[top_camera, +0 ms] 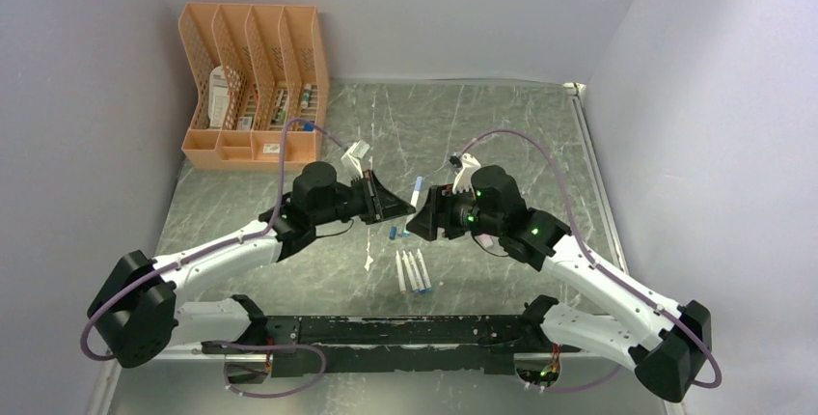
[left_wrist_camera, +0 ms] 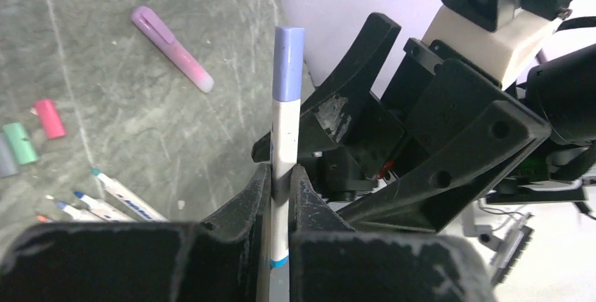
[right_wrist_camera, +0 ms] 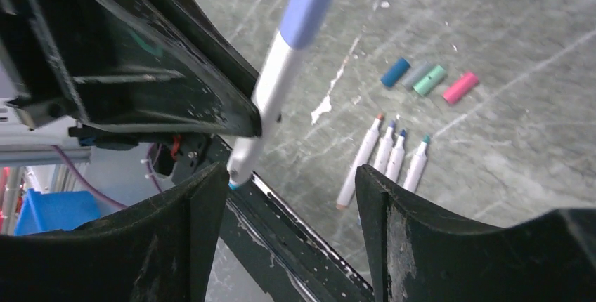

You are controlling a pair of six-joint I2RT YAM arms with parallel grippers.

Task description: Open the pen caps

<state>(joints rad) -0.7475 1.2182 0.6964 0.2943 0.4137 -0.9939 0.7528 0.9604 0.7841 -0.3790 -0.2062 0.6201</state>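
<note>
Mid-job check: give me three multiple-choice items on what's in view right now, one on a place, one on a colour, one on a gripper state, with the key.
1. Where do the four loose caps lie?
A) on the table, by the uncapped pens
B) in the orange file rack
C) on the black base rail

2. What colour is the cap on the pen held in the left gripper?
A) pink
B) pale blue
C) orange

3. The right gripper is:
A) shut on the cap
B) shut on nothing
C) open

Key: 1 A, they lie just beyond the pen tips; 2 B, the left wrist view shows it pale blue; 3 C, its fingers stand wide apart.
</note>
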